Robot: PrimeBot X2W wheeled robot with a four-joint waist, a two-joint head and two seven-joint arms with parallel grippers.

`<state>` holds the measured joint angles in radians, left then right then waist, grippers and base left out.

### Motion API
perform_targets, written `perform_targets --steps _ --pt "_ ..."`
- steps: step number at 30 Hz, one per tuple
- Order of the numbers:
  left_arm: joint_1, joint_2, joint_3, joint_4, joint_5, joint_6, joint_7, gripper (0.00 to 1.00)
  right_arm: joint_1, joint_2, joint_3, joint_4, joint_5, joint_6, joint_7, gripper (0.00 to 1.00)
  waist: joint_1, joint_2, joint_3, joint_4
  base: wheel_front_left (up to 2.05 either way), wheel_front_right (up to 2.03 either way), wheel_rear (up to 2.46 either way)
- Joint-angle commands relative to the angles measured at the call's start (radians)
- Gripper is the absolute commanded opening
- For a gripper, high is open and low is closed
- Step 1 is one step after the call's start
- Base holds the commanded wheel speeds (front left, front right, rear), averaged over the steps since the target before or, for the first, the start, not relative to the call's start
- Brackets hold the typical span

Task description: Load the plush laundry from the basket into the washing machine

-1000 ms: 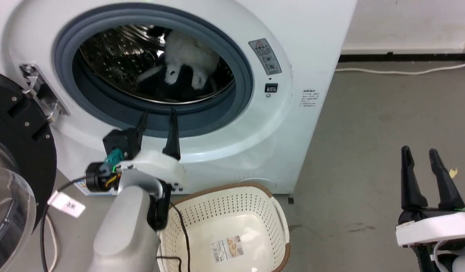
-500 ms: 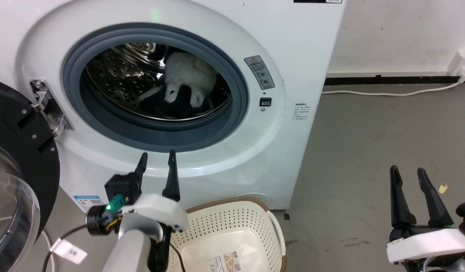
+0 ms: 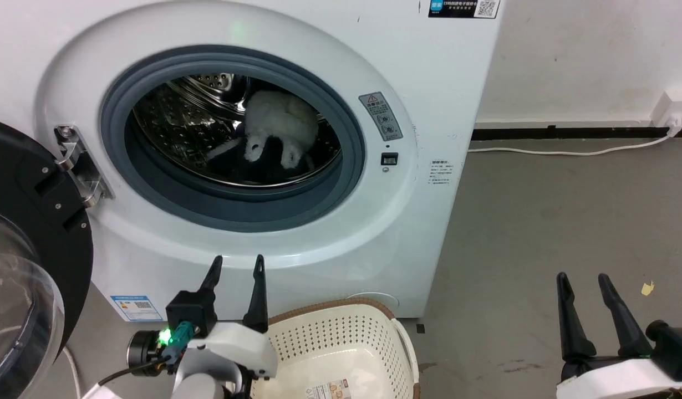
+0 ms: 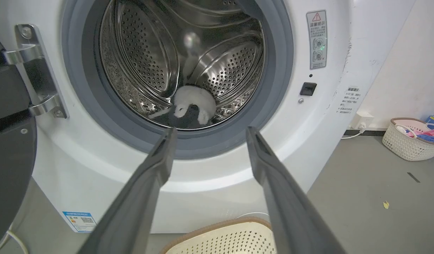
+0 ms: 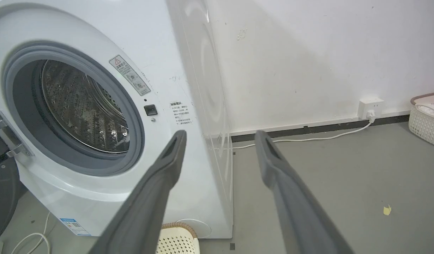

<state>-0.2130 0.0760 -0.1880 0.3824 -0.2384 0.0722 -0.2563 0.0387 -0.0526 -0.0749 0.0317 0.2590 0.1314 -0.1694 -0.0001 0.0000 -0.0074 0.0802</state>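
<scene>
Inside the drum (image 3: pixel 180 122) of the washing machine (image 3: pixel 429 72) the plush laundry (image 3: pixel 277 130) lies loaded; left end effector (image 3: pixel 238 259) spread, empty, by the basket (image 3: pixel 330 306); right end effector (image 3: pixel 582 277) spread too; I'd back off straight, clearing its rim.

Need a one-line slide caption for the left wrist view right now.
Open left gripper faces the washing machine, plush laundry lying in the drum, basket rim below.
</scene>
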Motion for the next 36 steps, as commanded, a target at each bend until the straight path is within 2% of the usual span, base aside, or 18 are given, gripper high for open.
perform_targets --steps 1,19,35,36 --pt "0.022 0.006 -0.005 -0.009 0.007 0.006 -0.005 1.0 0.018 0.002 0.004 0.006 -0.009 -0.001 -0.005 1.0 0.0001 0.0 -0.001 -0.001 0.0 0.0 0.0" --pt "0.059 0.048 -0.025 -0.053 0.013 0.005 0.002 1.0 0.047 0.002 0.026 0.013 -0.029 -0.001 0.004 1.0 0.0001 0.0 -0.003 0.005 0.0 0.0 0.0" --pt "0.063 0.062 -0.021 -0.096 0.0 0.026 0.005 1.0 0.051 0.002 0.041 0.015 -0.026 -0.001 0.02 1.0 0.0001 0.0 -0.002 0.008 0.0 0.0 0.0" --pt "0.05 0.06 -0.023 -0.091 0.0 0.023 0.005 0.0 0.036 0.0 0.04 0.013 -0.024 0.0 0.018 0.0 0.0001 0.0 -0.002 0.008 0.0 0.0 0.0"
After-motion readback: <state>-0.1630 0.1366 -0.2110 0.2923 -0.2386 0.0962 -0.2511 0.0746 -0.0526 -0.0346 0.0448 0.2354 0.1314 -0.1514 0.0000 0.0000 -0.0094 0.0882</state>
